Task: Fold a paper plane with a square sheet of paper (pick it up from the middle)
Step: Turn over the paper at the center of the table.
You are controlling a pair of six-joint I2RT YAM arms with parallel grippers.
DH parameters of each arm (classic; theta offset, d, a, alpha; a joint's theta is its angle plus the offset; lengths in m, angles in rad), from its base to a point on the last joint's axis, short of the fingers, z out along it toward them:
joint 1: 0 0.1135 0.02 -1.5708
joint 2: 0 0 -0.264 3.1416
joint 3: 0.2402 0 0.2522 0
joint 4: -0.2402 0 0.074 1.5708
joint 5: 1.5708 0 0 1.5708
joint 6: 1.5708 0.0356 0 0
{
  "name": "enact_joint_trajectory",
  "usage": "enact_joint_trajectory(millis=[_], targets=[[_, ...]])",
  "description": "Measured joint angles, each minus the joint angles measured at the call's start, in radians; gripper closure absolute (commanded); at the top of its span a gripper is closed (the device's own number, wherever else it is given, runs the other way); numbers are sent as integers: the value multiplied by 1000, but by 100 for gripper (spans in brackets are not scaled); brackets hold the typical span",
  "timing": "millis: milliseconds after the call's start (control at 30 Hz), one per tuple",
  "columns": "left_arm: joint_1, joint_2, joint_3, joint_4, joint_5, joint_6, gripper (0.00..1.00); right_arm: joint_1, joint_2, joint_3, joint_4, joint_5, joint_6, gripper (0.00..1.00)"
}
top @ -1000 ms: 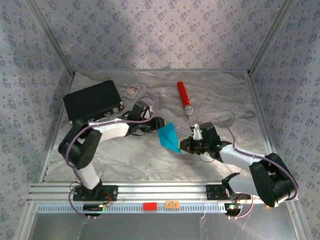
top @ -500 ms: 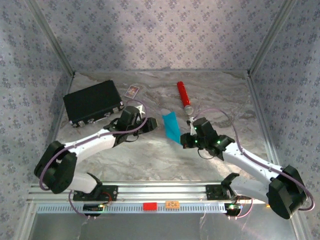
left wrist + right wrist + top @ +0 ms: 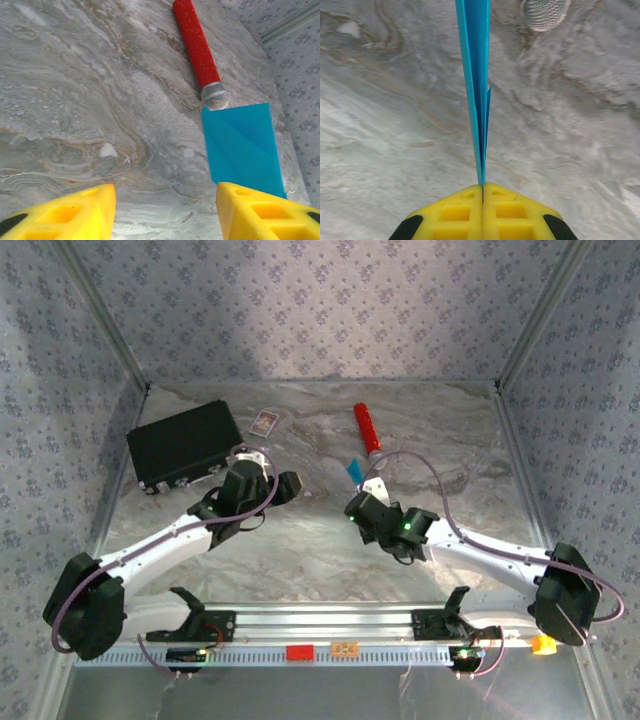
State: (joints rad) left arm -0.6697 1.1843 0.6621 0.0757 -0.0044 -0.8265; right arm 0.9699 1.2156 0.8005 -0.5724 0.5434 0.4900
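Grey marbled table (image 3: 300, 560), boxed in by patterned walls (image 3: 320, 310), with a black case (image 3: 185, 445) at upper left. The left gripper (image 3: 165, 210), fingers spread around nothing, has backed off the blue paper (image 3: 242, 147) since a second ago. Right of centre, the right gripper (image 3: 482, 192) pinches the blue paper, folded and on edge. Its long axis runs up-frame toward the red cylinder (image 3: 367, 430), and it sits higher in frame than before.

smooth matt blue paper (image 3: 242, 145), grainy red cylinder (image 3: 196, 42) with metal mesh tip (image 3: 215, 96), marbled table (image 3: 75, 100), perhaps vinyl
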Motion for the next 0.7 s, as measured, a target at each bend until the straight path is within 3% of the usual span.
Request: enact_joint_trajectory(millis=[167,367,700], targets=[[0,-18,-15,-23,-45,-1,41,29,71,27,-69,108,4,95],[2,-21,-16,-53,-84,-8,41,82,183,52,-102,139,-2,94],[6,-72,-37,-81,-140,-24,37,145,325,89,-37,-20,-90,86]])
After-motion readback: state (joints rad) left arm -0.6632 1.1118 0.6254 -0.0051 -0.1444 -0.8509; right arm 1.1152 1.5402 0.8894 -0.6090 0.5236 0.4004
